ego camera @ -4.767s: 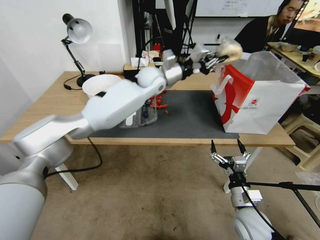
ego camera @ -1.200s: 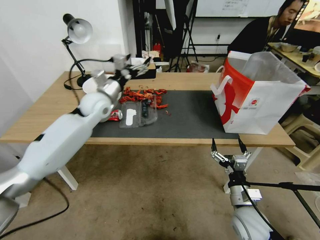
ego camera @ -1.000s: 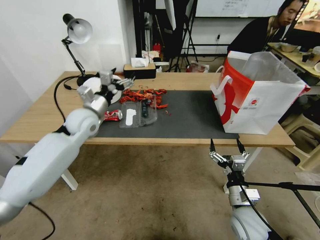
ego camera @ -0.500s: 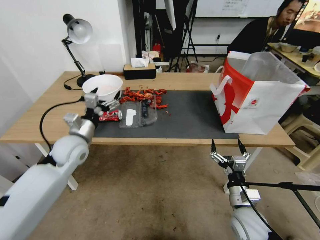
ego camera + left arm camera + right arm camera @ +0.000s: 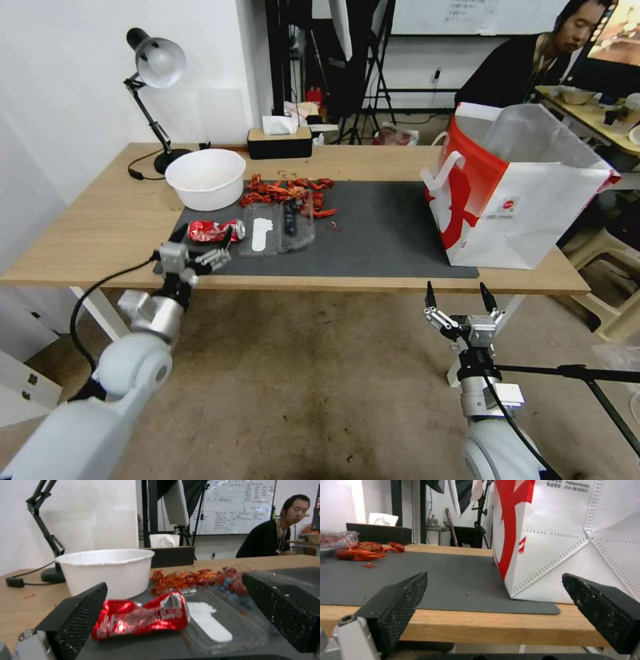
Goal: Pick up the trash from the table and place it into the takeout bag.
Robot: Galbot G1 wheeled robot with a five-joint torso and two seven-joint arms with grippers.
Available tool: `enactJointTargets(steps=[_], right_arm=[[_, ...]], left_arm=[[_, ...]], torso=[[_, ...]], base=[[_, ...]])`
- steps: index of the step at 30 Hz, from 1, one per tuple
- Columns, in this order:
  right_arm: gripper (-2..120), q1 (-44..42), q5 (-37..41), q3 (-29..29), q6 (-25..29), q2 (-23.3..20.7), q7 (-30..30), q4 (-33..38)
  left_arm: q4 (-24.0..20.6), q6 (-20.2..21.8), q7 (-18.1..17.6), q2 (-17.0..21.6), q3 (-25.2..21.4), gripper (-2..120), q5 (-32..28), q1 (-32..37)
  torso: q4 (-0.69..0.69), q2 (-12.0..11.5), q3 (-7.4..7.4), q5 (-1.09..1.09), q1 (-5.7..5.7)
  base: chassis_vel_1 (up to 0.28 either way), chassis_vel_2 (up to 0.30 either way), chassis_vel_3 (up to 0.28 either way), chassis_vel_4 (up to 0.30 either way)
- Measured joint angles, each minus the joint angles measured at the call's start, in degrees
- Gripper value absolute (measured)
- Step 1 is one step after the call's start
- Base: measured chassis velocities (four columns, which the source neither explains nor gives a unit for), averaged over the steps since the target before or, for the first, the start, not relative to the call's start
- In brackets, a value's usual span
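Note:
A crushed red can (image 5: 215, 231) (image 5: 140, 616) lies on the dark grey mat (image 5: 373, 233) near the table's (image 5: 87, 233) front left. My left gripper (image 5: 200, 243) (image 5: 174, 580) is open just in front of it at mat height, holding nothing. Red food leftovers (image 5: 287, 190) (image 5: 190, 577) lie behind the can and a clear plastic tray (image 5: 279, 227) (image 5: 220, 620) to its right. The takeout bag (image 5: 520, 193) (image 5: 570, 542) stands upright on the mat's right end. My right gripper (image 5: 455, 297) (image 5: 495, 575) is open, low before the table's front edge, facing the bag.
A white bowl (image 5: 205, 177) (image 5: 106, 570) stands behind the can. A desk lamp (image 5: 157, 63) and a dark tissue box (image 5: 279, 140) sit at the back of the table. A black stand's bar (image 5: 573, 370) crosses low on the right.
My left arm, which held a tan ball over the bag earlier, has swung back left and down past the bowl to the front edge by the can, open and empty. The right arm stays.

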Motion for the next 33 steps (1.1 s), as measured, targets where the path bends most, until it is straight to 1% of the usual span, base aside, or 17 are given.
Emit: enactJointTargets(steps=[1,4,7,18,27,30,32,33], right_arm=[[100,0.00,0.00,0.00,0.00,0.00,0.00,0.00],[100,0.04,-0.10,-0.06,0.10,0.08,0.00,-0.20],[100,0.00,-0.26,-0.05,0.19,0.19,0.00,-0.27],[100,-0.29,-0.37,0.05,0.40,0.36,0.03,-0.26],[100,-0.36,-0.42,0.09,0.43,0.44,0.08,-0.25],[100,-0.36,-0.45,0.09,0.47,0.50,0.09,-0.26],[100,-0.31,-0.47,0.09,0.50,0.56,0.11,-0.29],[100,-0.31,-0.47,0.09,0.50,0.56,0.11,-0.29]], left_arm=[[0.00,0.00,0.00,0.00,0.00,100,0.00,0.00],[0.10,-1.97,1.09,-1.64,-1.20,100,2.77,2.48],[0.22,-2.97,1.60,-2.55,-1.87,100,4.03,3.86],[1.32,-5.14,2.47,-4.22,-2.71,100,5.42,6.73],[1.98,-5.42,2.68,-4.10,-2.59,100,5.59,6.35],[2.30,-5.22,2.76,-3.25,-2.41,100,5.65,5.15],[2.64,-4.11,2.95,-1.84,-1.87,100,5.53,3.03],[2.64,-4.11,2.95,-1.84,-1.87,100,5.53,3.03]], torso=[[0.00,0.00,0.00,0.00,0.00],[0.00,0.00,0.00,0.00,0.00],[-0.01,0.00,0.00,-0.01,0.00],[0.00,0.00,0.00,0.00,0.01],[0.00,0.00,0.00,-0.02,0.01],[0.00,0.00,0.00,-0.01,0.01],[-0.01,0.00,0.01,-0.01,0.02],[-0.01,0.00,0.01,-0.01,0.02]], base=[[0.000,0.000,0.000,0.000],[0.000,0.000,0.000,0.000],[0.000,0.000,0.000,0.000],[0.000,0.000,0.000,0.000],[0.000,0.000,0.000,0.000],[0.000,0.000,0.000,0.000],[0.000,0.000,0.000,0.000],[0.000,0.000,0.000,0.000]])
